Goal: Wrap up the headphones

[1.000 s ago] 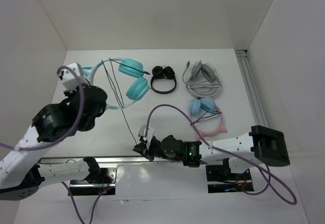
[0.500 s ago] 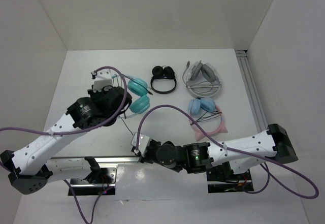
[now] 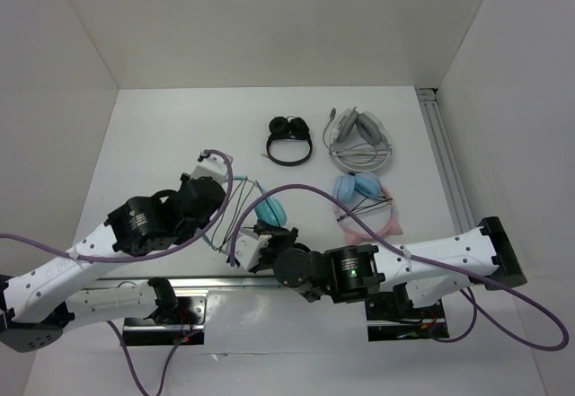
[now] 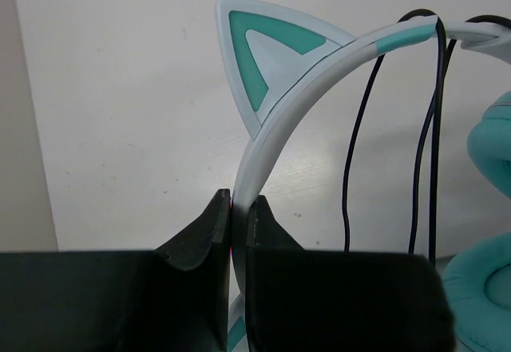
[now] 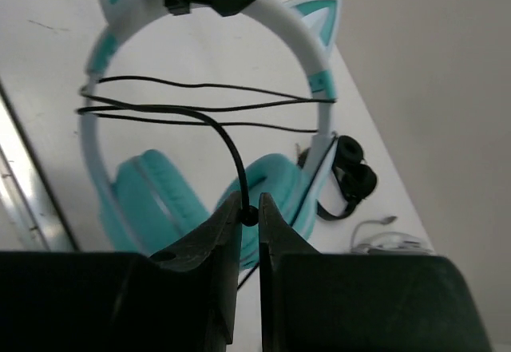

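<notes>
Starting on the left of the overhead shot: my left arm reaches in from the lower left. My left gripper (image 4: 238, 200) is pressed together on the pale headband (image 4: 279, 120) of the teal cat-ear headphones (image 3: 269, 210), just below one cat ear (image 4: 263, 61). The headphones sit low in the middle of the overhead frame, right between my two wrists. From up there you barely see them: the wrists and a purple hose (image 3: 296, 189) cover nearly everything except one teal ear cup.

The wrist views are way better. The black cable (image 5: 200, 88) crosses the headband arch in a few strands from one side to the other. One strand then curves down into my right gripper (image 5: 248, 208), which is pinched shut on it in front of the ear cups (image 5: 152, 200).

Further right and up on the white table (image 3: 162, 136) are the bystanders, all apart from what I'm holding. There's the small black headphones (image 3: 289, 140) at upper centre, and grey-white headphones (image 3: 358, 136) beside them. The pink-and-blue cat-ear headphones (image 3: 364, 200) are just below those, close to my right arm. A metal rail (image 3: 446, 158) runs along the far right edge.
</notes>
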`<act>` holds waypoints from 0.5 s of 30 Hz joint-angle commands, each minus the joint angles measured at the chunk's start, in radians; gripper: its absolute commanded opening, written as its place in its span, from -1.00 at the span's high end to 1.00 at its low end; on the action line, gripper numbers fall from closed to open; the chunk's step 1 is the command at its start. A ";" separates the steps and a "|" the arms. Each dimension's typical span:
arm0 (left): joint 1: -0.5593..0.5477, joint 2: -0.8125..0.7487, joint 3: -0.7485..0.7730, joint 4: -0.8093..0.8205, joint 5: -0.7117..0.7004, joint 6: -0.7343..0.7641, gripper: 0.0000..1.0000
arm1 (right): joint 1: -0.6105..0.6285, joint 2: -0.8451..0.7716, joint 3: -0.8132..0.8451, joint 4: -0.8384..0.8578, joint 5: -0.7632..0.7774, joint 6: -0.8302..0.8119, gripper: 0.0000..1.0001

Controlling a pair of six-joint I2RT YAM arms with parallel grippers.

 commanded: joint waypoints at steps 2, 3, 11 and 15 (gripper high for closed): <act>-0.008 0.011 0.036 0.053 0.168 0.065 1.00 | 0.009 0.007 0.009 0.038 0.155 -0.184 0.99; -0.008 0.028 0.051 0.029 0.189 0.055 1.00 | 0.009 0.007 0.000 0.052 0.166 -0.210 0.99; -0.017 0.054 0.131 -0.085 0.318 0.034 1.00 | -0.056 -0.026 -0.022 0.083 0.180 -0.364 0.99; -0.017 -0.012 0.131 -0.085 0.428 0.067 1.00 | -0.114 -0.091 -0.082 0.145 0.122 -0.435 0.99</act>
